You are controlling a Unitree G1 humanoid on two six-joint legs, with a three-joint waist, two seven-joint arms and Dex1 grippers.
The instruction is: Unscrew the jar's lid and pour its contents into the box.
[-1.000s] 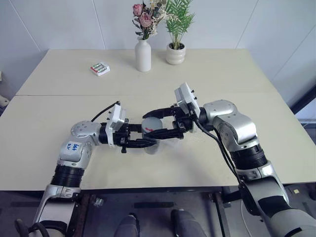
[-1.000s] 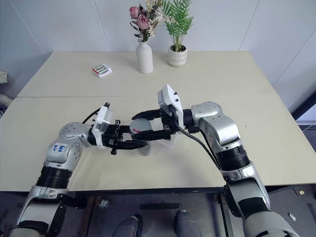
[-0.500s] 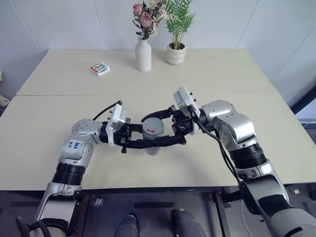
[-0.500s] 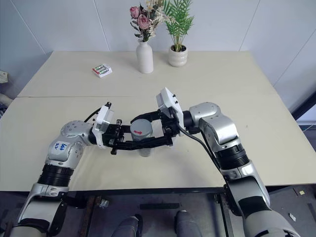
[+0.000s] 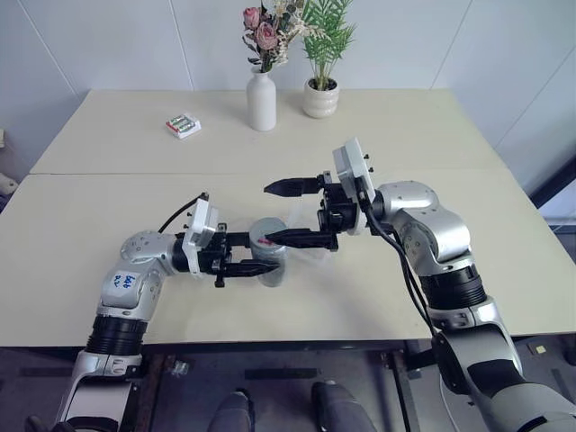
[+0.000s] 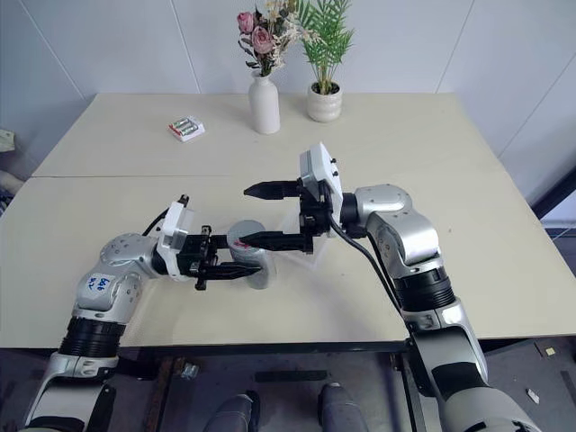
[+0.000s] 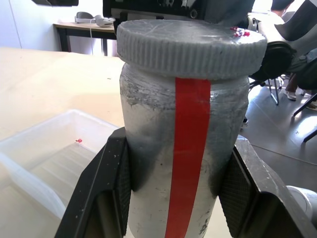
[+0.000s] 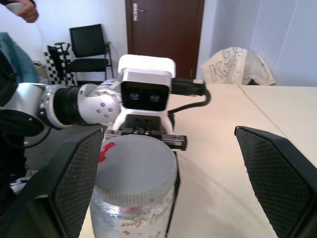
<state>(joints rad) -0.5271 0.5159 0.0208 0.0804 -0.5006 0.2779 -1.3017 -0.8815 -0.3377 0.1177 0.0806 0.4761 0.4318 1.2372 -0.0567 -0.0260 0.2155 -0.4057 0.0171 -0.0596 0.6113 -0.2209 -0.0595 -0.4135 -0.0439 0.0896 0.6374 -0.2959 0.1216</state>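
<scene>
Left wrist view showed the left gripper [image 7: 173, 198] clamped on the jar [image 7: 183, 148] to keep it from turning, the lid [image 7: 190, 44] still on. The right gripper [image 5: 286, 213] stood wide open, holding nothing, above the lid, likely for regripping. The box [image 7: 54, 158] sat just beside the jar, ready for pouring.

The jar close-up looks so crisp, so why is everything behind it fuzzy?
Left wrist view: the jar and lid sit close and sharp, while the box and the room behind go soft. Right wrist view: the near fingers look sharp too.
</scene>
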